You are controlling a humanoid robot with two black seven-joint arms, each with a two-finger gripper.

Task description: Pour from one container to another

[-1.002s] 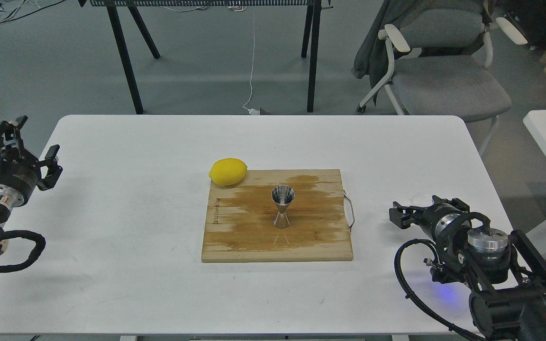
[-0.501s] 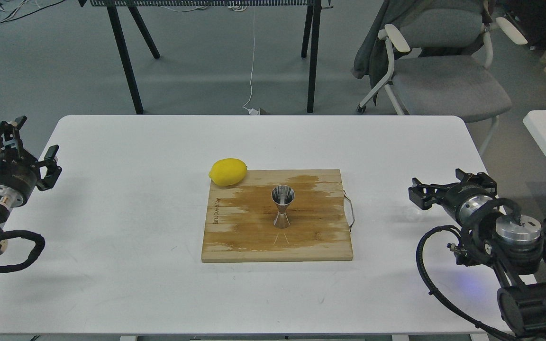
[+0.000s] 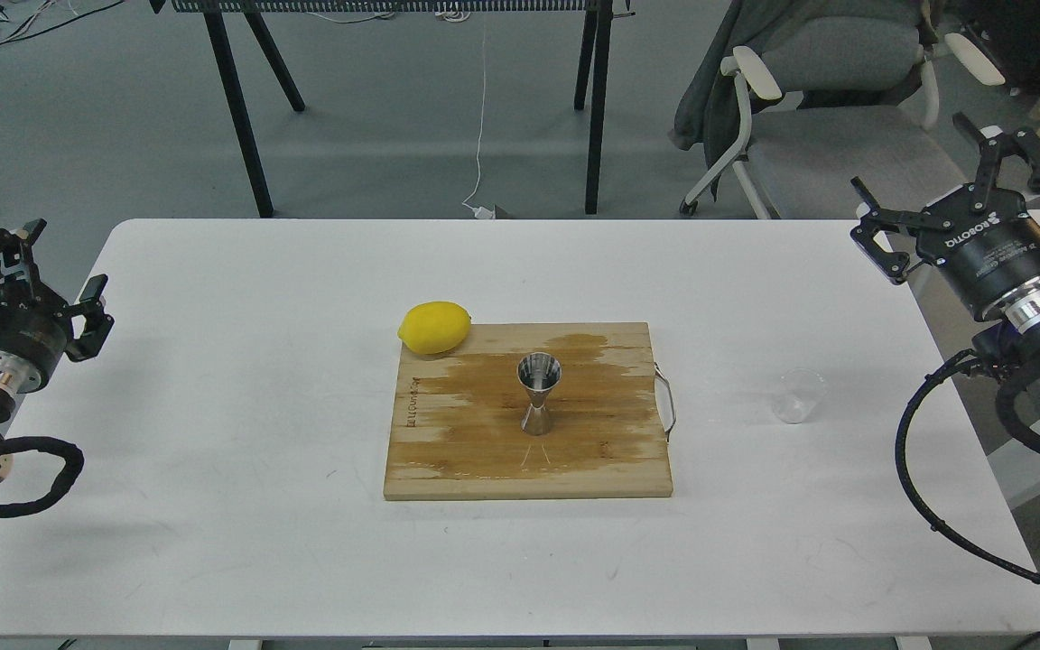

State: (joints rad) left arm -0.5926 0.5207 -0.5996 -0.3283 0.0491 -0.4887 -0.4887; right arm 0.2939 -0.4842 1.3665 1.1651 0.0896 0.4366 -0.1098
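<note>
the small clear glass cup (image 3: 798,396) stands upright on the white table (image 3: 240,379), at three o'clock from the wooden cutting board (image 3: 448,451), within the right arm's reach. the shiny steel hourglass jigger (image 3: 538,394) stands mid-board, mouth up, ready to receive. the yellow lemon (image 3: 434,327) sits at the board's eleven o'clock corner. right gripper (image 3: 961,200) and left gripper (image 3: 31,275) hover spread wide, empty.

We see a shiny steel hourglass jigger (image 3: 539,394) on a partly wet-looking wooden board (image 3: 484,451); right of it, a clear, seemingly glass cup (image 3: 798,395).

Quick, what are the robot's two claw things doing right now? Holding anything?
Left tool: open, holding nothing.
Right tool: open, holding nothing; the glass cup stands free on the table.
</note>
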